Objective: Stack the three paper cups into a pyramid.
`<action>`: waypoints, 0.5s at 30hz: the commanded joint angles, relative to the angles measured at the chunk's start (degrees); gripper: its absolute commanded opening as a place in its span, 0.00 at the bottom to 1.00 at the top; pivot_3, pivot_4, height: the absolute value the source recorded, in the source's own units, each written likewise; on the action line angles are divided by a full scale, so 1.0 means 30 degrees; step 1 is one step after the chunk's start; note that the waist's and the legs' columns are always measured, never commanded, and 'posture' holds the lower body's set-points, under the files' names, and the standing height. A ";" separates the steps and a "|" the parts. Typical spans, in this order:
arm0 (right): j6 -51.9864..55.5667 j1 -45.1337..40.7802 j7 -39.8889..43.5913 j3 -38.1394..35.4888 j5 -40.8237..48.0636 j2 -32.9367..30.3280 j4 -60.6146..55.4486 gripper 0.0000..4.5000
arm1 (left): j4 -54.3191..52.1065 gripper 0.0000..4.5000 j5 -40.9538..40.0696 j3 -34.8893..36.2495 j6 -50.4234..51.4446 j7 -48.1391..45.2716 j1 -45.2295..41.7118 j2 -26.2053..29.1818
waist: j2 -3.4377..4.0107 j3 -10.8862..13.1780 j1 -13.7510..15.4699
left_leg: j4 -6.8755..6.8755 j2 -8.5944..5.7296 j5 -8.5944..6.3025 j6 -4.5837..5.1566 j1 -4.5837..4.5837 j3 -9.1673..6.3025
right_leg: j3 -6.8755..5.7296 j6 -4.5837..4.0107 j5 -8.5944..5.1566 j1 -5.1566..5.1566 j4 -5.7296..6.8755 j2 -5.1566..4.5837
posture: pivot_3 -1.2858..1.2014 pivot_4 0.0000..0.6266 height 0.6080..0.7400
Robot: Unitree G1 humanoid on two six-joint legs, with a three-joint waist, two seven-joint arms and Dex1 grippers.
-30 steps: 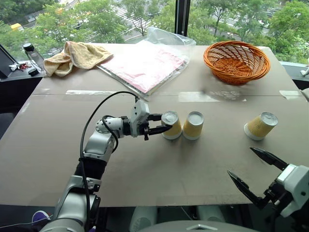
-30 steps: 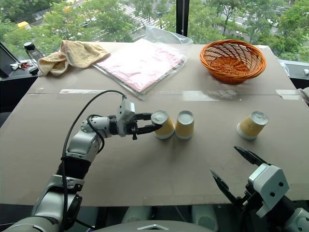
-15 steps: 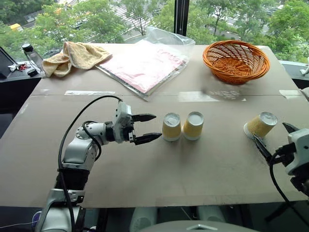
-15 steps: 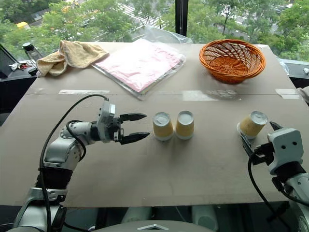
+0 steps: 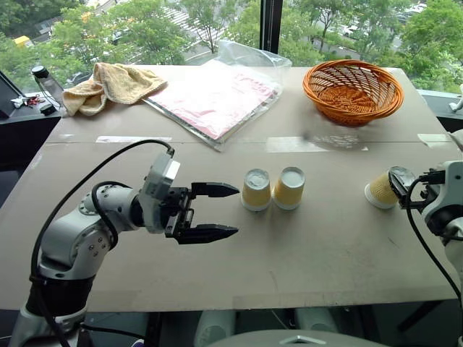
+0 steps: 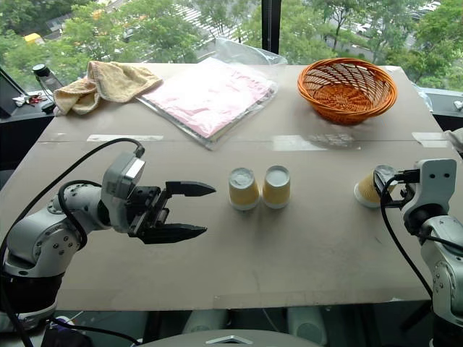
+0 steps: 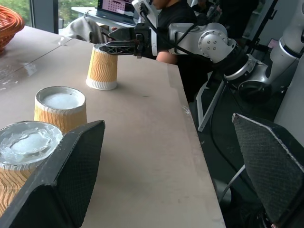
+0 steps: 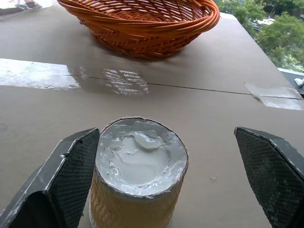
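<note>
The three paper cups are small, with wavy tan-yellow sides and round white ends. All three stand upside down on the brown surface, wide mouth down and white base up, so each one's long way runs up and down.

Taking the orange wicker basket as the landmark: two cups stand in front of it and off to its left, side by side and just about touching. These are the left cup and the middle cup. The third cup stands in front of the basket and a bit to its right, well apart from the pair and near the surface's right edge.

The left gripper hangs left of the pair, pointing at them, its jaws wide apart and holding nothing.

The right gripper is at the third cup, jaws wide apart, one finger on each side of it. In the head views the gripper hides part of that cup, and it is hard to tell whether a finger touches it
</note>
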 commanded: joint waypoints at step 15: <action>0.0051 -0.0311 0.0435 0.0106 0.1219 0.0326 -0.0072 1.00 | -0.0736 0.98 -0.0961 0.0302 0.0129 0.1190 -0.0010 -0.0196 | 0.0015 0.0007 0.0017 | -0.0005 -0.0001 0.0000 0.0001 -0.0006 0.0009 | 0.0013 -0.0008 -0.0005 -0.0014 -0.0002 0.0005 | 0.52 0.24 1.00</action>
